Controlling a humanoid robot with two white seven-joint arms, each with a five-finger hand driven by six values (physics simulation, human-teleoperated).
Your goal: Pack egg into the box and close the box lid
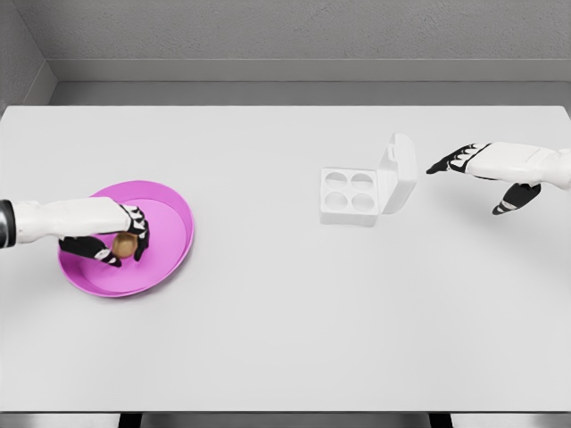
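A brown egg (125, 245) lies in a pink plate (174, 214) at the left of the table. My left hand (120, 241) is over the plate with its black fingers curled around the egg. A white egg box (350, 196) with four round hollows sits right of the middle, its lid (399, 174) standing up on the right side. All the hollows look bare. My right hand (468, 165) hovers to the right of the lid, fingers stretched toward it and holding nothing.
The white table (285, 339) spans the whole view, with grey walls behind its far edge. Between plate and box the tabletop is plain white.
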